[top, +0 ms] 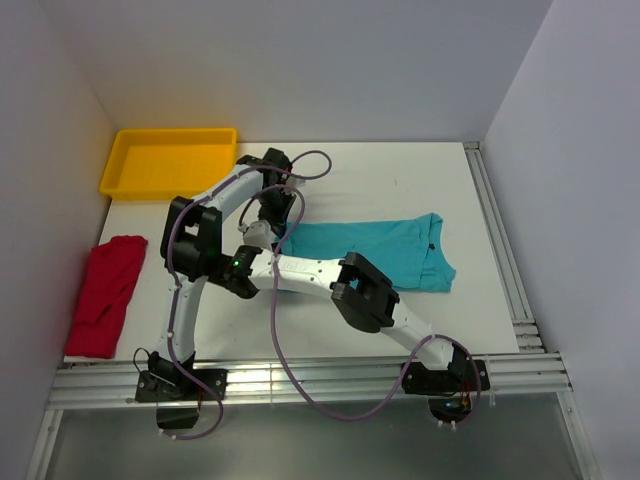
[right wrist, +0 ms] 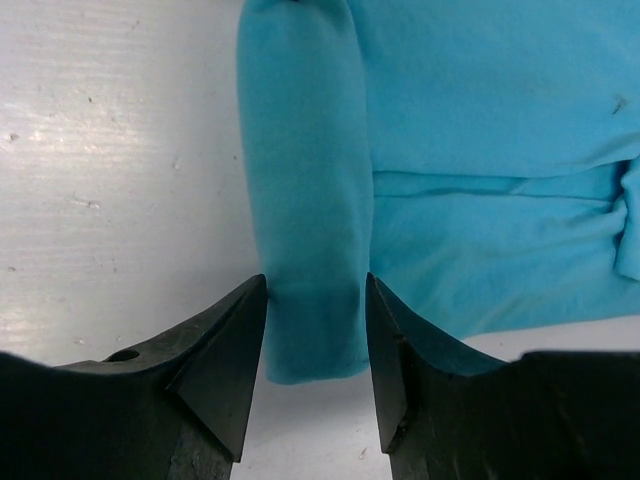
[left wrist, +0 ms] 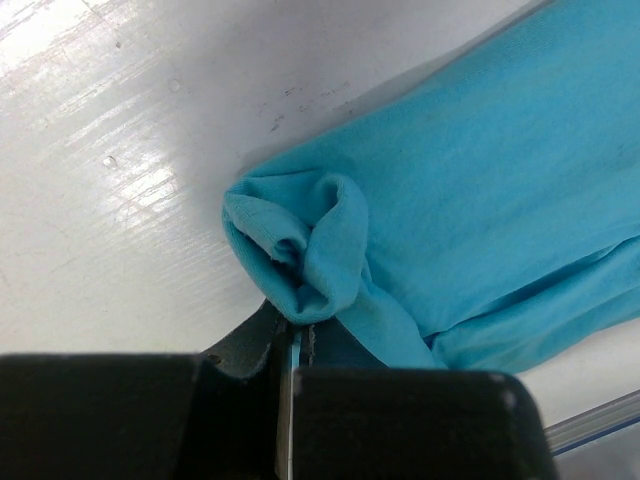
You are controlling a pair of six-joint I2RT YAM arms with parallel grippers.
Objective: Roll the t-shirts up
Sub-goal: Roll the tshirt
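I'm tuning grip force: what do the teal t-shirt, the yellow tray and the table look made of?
The teal t-shirt: soft matte knit fabric, perhaps cotton; it creases and curls into a roll. The yellow tray: probably moulded plastic, smooth; even colour, rounded rim. The table: hard glossy white surface showing glare and scuffs; material unclear.

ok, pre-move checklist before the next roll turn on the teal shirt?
1. Left gripper pinched on the teal t-shirt at one end of the roll: ok.
2. Right gripper on the other end, jaws closed on it: not yet, still closing.
3. Roll even along its length: not ok, the left-wrist end is loose and bunched.
4. Unrolled fabric ahead lying flat: ok in the top view.
5. Red t-shirt out of the path, at the table's left edge: ok.
6. Yellow tray apart from both arms: ok.
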